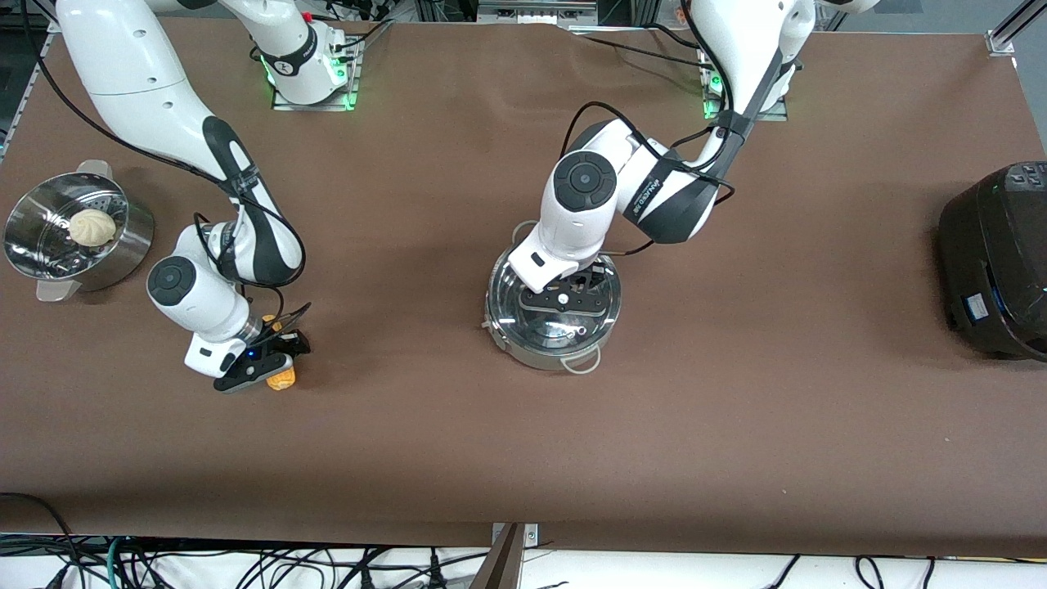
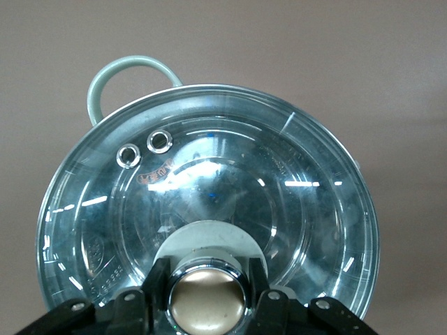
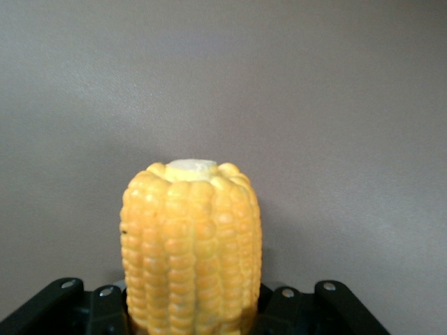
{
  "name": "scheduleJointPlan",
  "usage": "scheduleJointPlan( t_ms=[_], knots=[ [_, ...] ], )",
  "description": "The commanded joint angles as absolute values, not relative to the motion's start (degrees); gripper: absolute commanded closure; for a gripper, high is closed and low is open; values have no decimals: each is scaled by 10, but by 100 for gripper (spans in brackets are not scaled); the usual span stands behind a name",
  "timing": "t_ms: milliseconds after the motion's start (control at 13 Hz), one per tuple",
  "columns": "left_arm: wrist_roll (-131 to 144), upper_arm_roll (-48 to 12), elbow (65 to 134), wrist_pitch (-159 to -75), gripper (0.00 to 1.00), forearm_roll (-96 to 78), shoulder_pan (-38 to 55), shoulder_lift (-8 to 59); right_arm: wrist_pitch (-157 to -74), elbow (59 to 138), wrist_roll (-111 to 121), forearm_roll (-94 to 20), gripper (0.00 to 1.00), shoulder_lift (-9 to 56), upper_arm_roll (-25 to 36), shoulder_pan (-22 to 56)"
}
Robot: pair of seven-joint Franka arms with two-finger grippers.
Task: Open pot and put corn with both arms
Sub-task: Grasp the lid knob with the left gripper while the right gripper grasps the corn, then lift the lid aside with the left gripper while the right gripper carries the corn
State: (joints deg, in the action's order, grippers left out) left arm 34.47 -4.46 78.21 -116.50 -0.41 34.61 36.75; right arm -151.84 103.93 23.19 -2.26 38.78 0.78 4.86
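The shiny steel pot [image 1: 523,348] stands mid-table with its glass lid [image 1: 572,323] on it. My left gripper [image 1: 564,300] is down on the lid, its fingers [image 2: 155,279] shut on the lid's round metal knob [image 2: 208,299]. One pale loop handle [image 2: 105,84] sticks out past the pot's rim. Toward the right arm's end of the table, my right gripper [image 1: 270,368] is low at the tabletop, shut on the yellow corn [image 1: 282,379]. The cob [image 3: 192,244] pokes out between the black fingers [image 3: 108,307] over bare brown table.
A steel steamer pot [image 1: 24,245] holding a pale bun [image 1: 90,227] stands at the right arm's end of the table. A large black cooker [image 1: 994,262] sits at the left arm's end. Brown tabletop lies between the corn and the pot.
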Motion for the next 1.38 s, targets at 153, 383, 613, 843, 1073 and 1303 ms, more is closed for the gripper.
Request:
scheduleJointPlan(
  t_ms=[153,383,613,843,1073,1303],
  knots=[
    [352,-44,774,-1128,90,7,347,324,-1422,1014,246,-34,77,345,4,44],
    [346,-43,771,-1078,93,2,344,281,-1395,1013,246,-33,78,325,4,44],
    [328,-42,771,-1018,93,9,314,248,-1320,994,245,-34,78,298,7,44],
    [204,-41,772,-968,93,9,246,236,-1234,969,204,-39,79,268,4,47],
    [33,-41,778,-931,93,9,166,228,-1195,952,147,-39,79,264,1,61],
    [-93,-40,794,-918,93,12,94,229,-1186,952,35,-32,79,251,-46,69]
  ],
)
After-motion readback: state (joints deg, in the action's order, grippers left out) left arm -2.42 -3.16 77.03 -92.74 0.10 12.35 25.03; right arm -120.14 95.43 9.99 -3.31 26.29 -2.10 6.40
